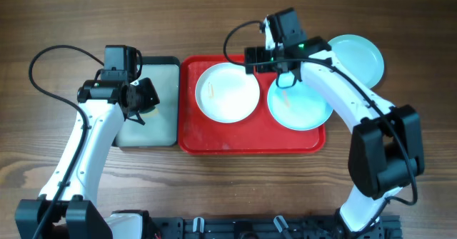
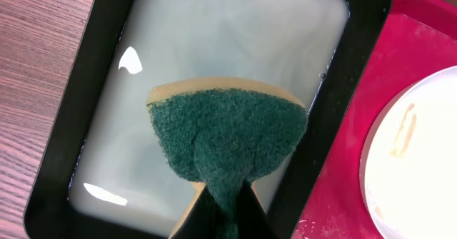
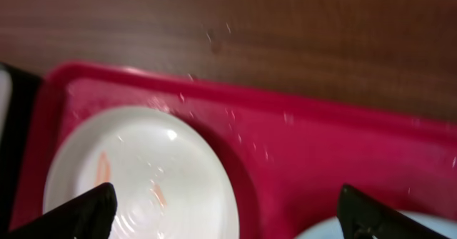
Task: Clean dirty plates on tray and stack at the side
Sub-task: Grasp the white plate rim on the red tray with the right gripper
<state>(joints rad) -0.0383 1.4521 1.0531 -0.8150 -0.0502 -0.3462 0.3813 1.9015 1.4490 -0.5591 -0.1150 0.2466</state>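
The red tray (image 1: pixel 250 140) holds a white plate (image 1: pixel 227 91) with orange smears and a light-blue plate (image 1: pixel 300 107) with a smear. A second light-blue plate (image 1: pixel 357 57) lies on the table right of the tray. My left gripper (image 1: pixel 137 100) is shut on a green sponge (image 2: pixel 228 135) over the black-rimmed tray (image 1: pixel 150 135). My right gripper (image 1: pixel 284 78) is open and empty above the red tray (image 3: pixel 343 160), between the white plate (image 3: pixel 143 175) and the blue plate (image 3: pixel 428 228).
The black-rimmed tray (image 2: pixel 93 89) with pale liquid sits left of the red tray (image 2: pixel 421 60). The white plate's edge (image 2: pixel 414 153) shows in the left wrist view. Wooden table (image 1: pixel 57 11) all around.
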